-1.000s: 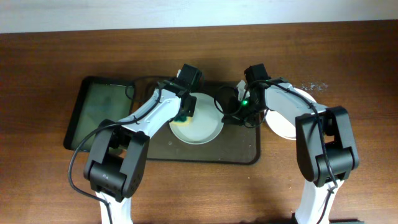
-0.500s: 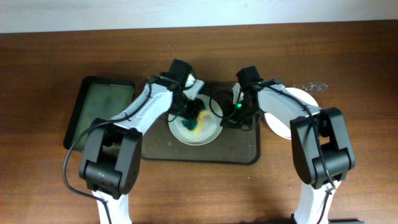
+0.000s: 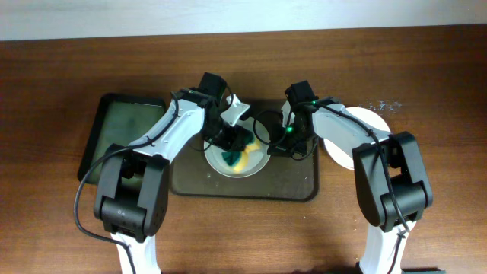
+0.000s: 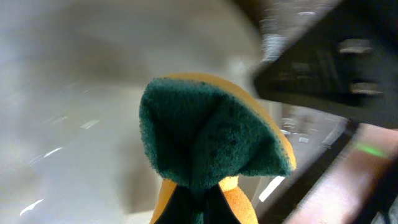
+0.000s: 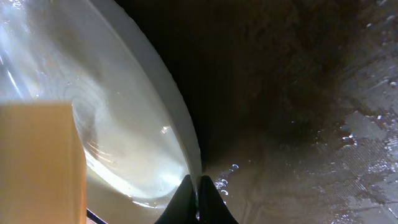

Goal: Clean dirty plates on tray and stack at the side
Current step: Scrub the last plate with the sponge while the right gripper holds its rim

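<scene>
So in the last second the left pincer dragged the sponge from the left rim of the plate to its middle, which I'd say means mid-scrub, not done. The plate sits on the brown tray, mid-tabletop toward the far edge. The left pincer is clamped tight on the sponge, and the right pincer is pinched closed on the plate's right rim (steadying it, I guess). Another white plate lies toward the right edge.
</scene>
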Tool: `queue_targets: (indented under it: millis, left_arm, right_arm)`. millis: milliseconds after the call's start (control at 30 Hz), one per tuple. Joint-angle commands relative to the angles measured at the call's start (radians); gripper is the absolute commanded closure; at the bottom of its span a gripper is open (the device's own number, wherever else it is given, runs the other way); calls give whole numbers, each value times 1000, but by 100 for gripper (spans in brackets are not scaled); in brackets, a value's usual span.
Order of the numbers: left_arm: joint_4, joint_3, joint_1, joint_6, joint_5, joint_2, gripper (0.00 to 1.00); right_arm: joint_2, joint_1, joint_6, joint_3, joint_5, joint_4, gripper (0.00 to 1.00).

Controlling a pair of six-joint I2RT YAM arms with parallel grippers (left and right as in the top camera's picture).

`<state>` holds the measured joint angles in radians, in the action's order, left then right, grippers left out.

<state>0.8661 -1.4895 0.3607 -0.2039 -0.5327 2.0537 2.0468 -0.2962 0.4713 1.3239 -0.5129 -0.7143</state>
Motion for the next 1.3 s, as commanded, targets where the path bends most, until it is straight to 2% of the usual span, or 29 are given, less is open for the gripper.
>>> queue_targets:
  millis: [0,33,67,100,167,233,467,500,600,833,900,1033,1100,1133,1200,1267]
  left_arm:
    - [-90,-10,-3,-51,-68,11,100]
    - [-139,-10,-3,12,19,11,100]
    - [-212,-10,-3,113,190,11,100]
    - [-267,-10,-3,165,312,11,100]
    - [-344,-8,-3,227,511,11,100]
    - [-360,0,-3,275,621,11,100]
    - [-72,17,49,282,520,11,100]
    - [-59,17,60,272,507,11,100]
    - [-50,16,63,83,266,11,100]
    - [-2,-128,16,27,255,10,100]
    - [66,-191,-2,-31,186,10,100]
    - [119,-183,-5,-17,137,11,100]
    - [60,-143,-3,114,188,13,100]
    - [-16,-97,4,296,345,13,100]
    - [-118,-26,6,513,545,13,100]
    - [-212,51,7,615,661,13,100]
  right_arm:
    - [5,-1,0,-5,54,-13,96]
    - [5,-1,0,-5,54,-13,96]
    - [5,-1,0,-5,54,-12,96]
    - [5,-1,0,-5,54,-13,96]
    - [5,-1,0,-5,54,-15,96]
    - [5,-1,0,-5,55,-14,96]
    - [5,-1,0,-5,54,-12,96]
    - [5,-1,0,-5,54,-12,96]
    - [5,-1,0,-5,54,-12,96]
    - [5,-1,0,-5,54,-12,96]
    - [5,-1,0,-5,54,-12,96]
    - [5,-1,-4,-5,54,-12,96]
    - [5,-1,-4,-5,54,-11,96]
    - [5,-1,-4,-5,54,-12,96]
    - [5,-1,-4,-5,54,-12,96]
    - [5,-1,-4,-5,54,-12,96]
